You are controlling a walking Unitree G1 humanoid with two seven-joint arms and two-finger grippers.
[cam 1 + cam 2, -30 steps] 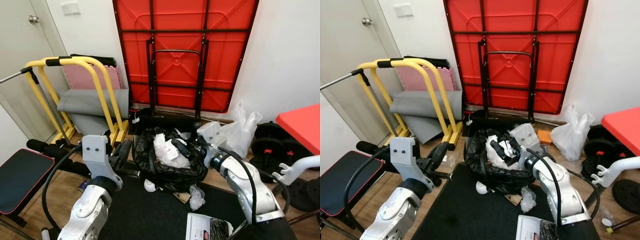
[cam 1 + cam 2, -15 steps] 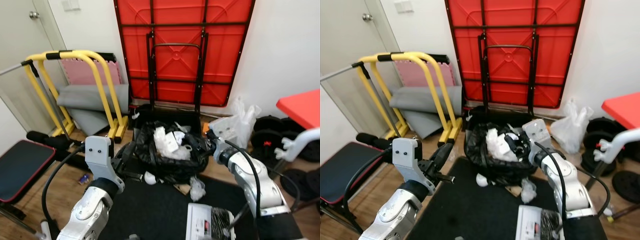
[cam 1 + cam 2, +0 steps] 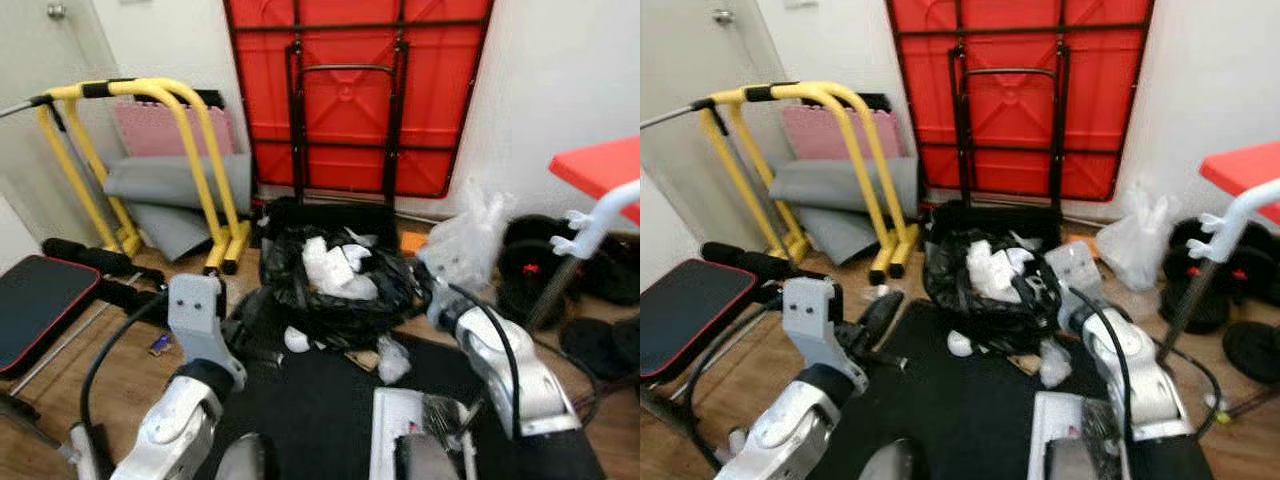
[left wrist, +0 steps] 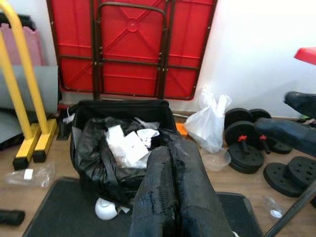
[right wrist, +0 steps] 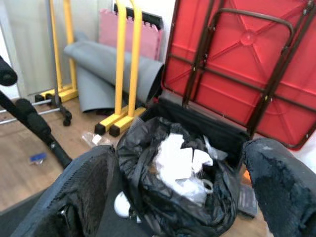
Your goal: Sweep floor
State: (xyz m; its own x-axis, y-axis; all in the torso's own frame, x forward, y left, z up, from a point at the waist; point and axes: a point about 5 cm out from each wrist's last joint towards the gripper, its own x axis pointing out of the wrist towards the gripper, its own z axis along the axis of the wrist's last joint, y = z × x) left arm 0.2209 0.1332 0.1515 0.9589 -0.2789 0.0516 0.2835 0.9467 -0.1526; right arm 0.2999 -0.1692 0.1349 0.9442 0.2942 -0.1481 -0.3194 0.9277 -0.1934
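Note:
A black rubbish bag stuffed with white paper stands on the floor at the far edge of a black mat. A white ball and a crumpled clear wrapper lie on the mat in front of it. My right gripper is at the bag's right rim; in the right wrist view its fingers are spread wide, open, with nothing between them. My left gripper is shut and empty, held low to the left of the bag and pointing at it.
A folded red table leans on the wall behind the bag. A yellow frame, grey mats and a black bench pad stand on the left. On the right are a white plastic bag, weight plates and a red bench.
The whole picture has shifted and blurred, so the camera moved. My right gripper has drawn back from over the paper in the bag to the bag's right rim.

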